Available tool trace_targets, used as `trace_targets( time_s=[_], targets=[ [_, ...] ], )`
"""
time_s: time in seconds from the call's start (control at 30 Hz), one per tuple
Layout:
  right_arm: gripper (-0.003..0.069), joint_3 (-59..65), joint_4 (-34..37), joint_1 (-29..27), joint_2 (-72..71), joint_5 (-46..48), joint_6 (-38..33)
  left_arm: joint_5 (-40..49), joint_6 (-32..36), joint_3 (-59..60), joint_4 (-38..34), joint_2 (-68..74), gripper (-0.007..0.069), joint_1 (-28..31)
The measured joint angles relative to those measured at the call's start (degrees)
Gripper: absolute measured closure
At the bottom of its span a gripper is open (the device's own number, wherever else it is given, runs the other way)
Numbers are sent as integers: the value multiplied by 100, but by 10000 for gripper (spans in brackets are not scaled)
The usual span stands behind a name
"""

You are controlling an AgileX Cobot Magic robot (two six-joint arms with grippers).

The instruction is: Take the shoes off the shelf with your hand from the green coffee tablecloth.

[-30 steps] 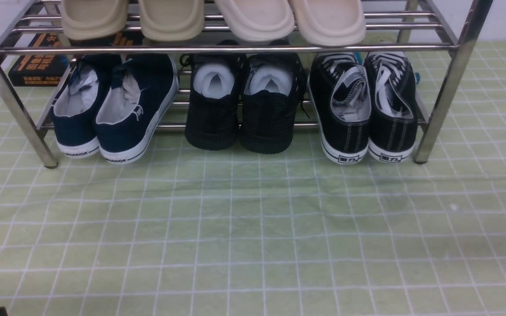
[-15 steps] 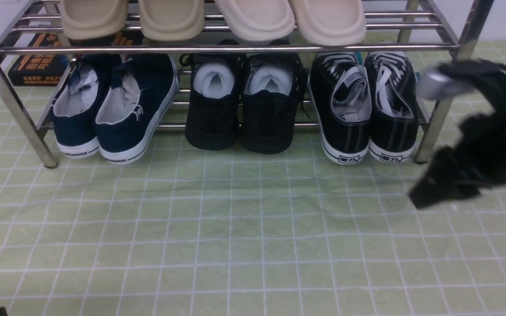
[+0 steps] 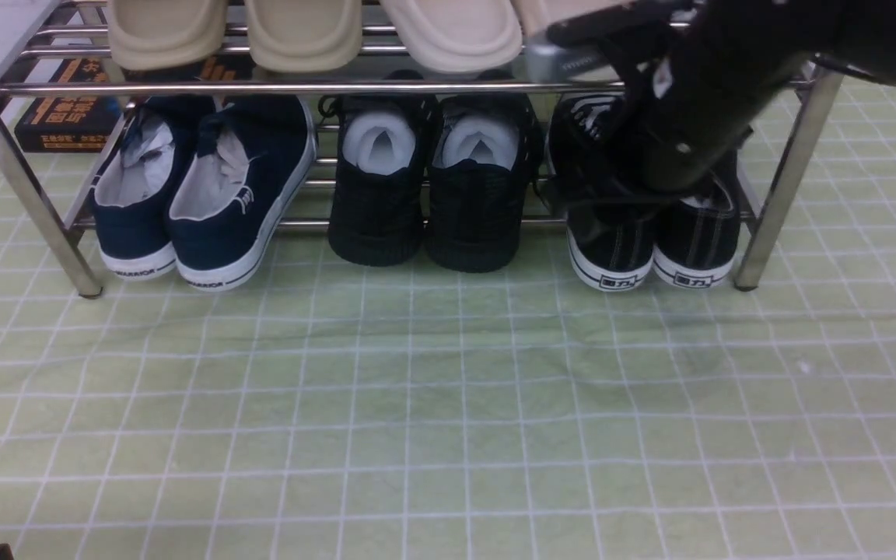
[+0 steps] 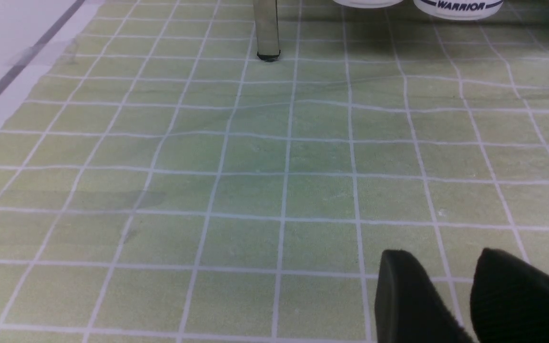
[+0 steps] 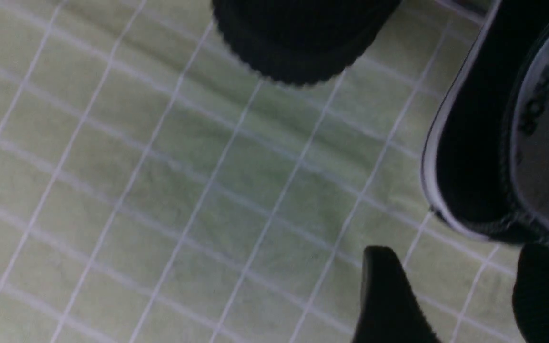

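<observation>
Nearest you, the left gripper (image 4: 439,267) hangs low over the green coffee tablecloth (image 3: 448,404). Its jaws stand a little apart with nothing between them, and it plays no part in this step.

Further in, the right gripper (image 5: 455,267) is spread wide and empty. In the right wrist view only cloth lies between its fingers, with a heel of the shoes (image 3: 627,245) just beside one of them. You are in the reaching step, and the grasp is not yet made. The shoes sit side by side at the right end of the lower tier of the shelf (image 3: 786,171), heels towards you and overhanging the cloth.

Next, you probably need to settle the fingers on the heel collars and close. Then draw the pair straight towards you, staying under the upper bar and clear of the black mesh pair (image 3: 432,210) alongside.

The arm covers the shoes' laces and openings. Black against black, you cannot tell whether the gripper touches them, and the wrist view is blurred. Beyond, the beige slippers (image 3: 300,31) on the upper tier are cut off by the frame.
</observation>
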Motion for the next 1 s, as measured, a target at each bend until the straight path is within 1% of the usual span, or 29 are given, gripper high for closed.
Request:
trace_targets(
  time_s=[0.1, 0.23, 0.37, 0.57, 0.63, 0.67, 0.7, 0.77, 0.8, 1.0],
  targets=[
    [282, -91, -297, 0, 240, -268, 252, 0, 0, 0, 0, 0, 385, 0],
    [286, -114, -589, 0, 580, -715, 340, 0, 0, 0, 0, 0, 385, 0],
    [311, -115, -845, 6, 840, -1000, 403, 0, 0, 0, 0, 0, 385, 0],
    [410, -115, -1292, 6, 1035, -1107, 740, 0, 0, 0, 0, 0, 385, 0],
    [493, -115, -1411, 6, 1064, -1114, 878, 0, 0, 0, 0, 0, 385, 0],
    [510, -115, -1411, 6, 1064, -1114, 879, 0, 0, 0, 0, 0, 385, 0],
    [571, -115, -1446, 17, 1058, -1114, 916, 0, 0, 0, 0, 0, 385, 0],
    [645, -115, -1452, 17, 1049, -1108, 951, 0, 0, 0, 0, 0, 385, 0],
    [657, -115, -1452, 17, 1028, -1094, 958, 0, 0, 0, 0, 0, 385, 0],
    [657, -97, -1262, 74, 580, -578, 958, 0, 0, 0, 0, 0, 385, 0]
  ],
)
